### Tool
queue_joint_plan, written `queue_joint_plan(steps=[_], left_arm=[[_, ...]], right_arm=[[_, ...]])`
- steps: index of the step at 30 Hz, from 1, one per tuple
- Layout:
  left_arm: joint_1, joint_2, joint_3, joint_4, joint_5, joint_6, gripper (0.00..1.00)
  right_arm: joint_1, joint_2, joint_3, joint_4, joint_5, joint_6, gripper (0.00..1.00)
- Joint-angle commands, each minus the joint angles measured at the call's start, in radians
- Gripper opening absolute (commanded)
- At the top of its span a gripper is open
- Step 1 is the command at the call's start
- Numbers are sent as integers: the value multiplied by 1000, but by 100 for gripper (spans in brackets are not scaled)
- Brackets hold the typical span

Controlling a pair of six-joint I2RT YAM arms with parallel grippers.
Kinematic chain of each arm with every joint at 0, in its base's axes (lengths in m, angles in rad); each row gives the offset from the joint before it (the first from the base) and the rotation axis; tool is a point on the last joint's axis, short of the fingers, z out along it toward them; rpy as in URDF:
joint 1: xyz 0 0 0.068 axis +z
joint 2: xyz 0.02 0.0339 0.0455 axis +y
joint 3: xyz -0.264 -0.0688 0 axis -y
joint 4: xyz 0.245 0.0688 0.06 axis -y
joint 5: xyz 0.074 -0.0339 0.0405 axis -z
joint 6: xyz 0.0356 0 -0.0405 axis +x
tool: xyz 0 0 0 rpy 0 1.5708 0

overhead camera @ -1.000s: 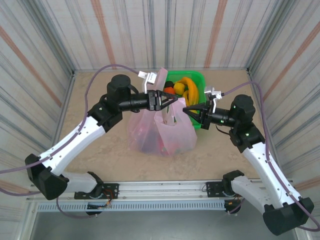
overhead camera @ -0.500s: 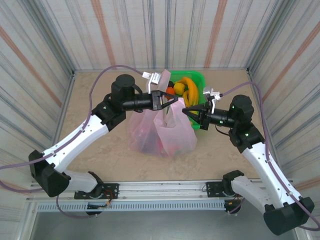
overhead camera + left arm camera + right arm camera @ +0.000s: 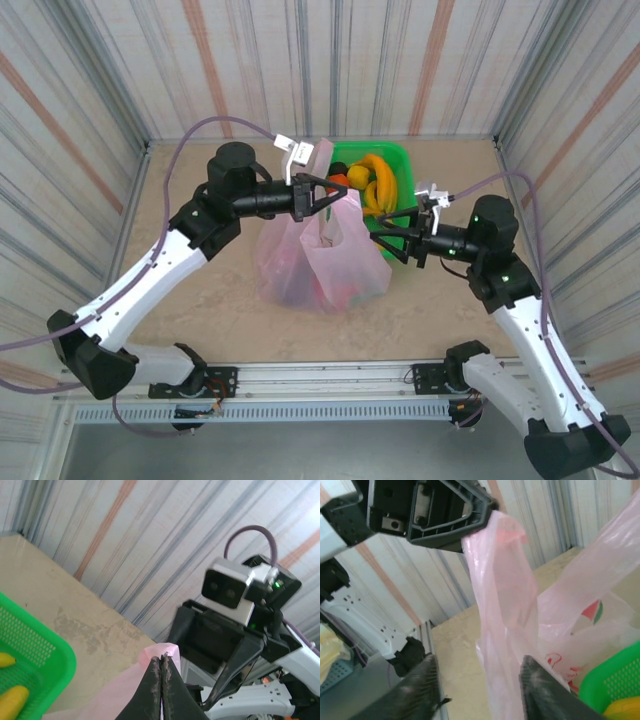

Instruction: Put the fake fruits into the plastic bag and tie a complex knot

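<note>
As I read the left wrist feed, left end effector (image 3: 161, 682): fingers pressed together, pinching the top edge of a handle of the plastic bag (image 3: 162, 654).
Right end effector (image 3: 479, 690): fingers spread wide, with the hanging pink handle passing down between them. I cannot tell whether either finger touches the film.
Bag position: from above I see it standing on the desk (image 3: 450, 300), against the near side of the green basket (image 3: 398, 160), with one handle drawn upward.
Fake fruits (image 3: 372, 178): yellow bananas and an orange one lie in the basket. Reddish shapes show through the bag, but I cannot tell fruit from print.
Desk surface: beige and speckled.
Room: striped corrugated walls (image 3: 300, 60) on three sides.
Left arm (image 3: 170, 260): elbow bent, forearm level, pointing right at the bag.
Right arm (image 3: 520, 310): rises from the near right corner, wrist turned left toward the bag.
</note>
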State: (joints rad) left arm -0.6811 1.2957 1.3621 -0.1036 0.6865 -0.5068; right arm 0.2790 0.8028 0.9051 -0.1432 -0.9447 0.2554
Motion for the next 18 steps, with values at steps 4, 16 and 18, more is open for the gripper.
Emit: queue_joint_plan(steps=[4, 16, 18], left_arm=[[38, -51, 25, 74, 171, 164, 0], [71, -50, 51, 114, 359, 241, 0], [75, -50, 57, 114, 367, 252, 0]], right_arm=[[-11, 103, 80, 208, -159, 67, 90], [170, 420, 280, 328, -265, -40, 99], [192, 452, 298, 333, -305, -41, 92]])
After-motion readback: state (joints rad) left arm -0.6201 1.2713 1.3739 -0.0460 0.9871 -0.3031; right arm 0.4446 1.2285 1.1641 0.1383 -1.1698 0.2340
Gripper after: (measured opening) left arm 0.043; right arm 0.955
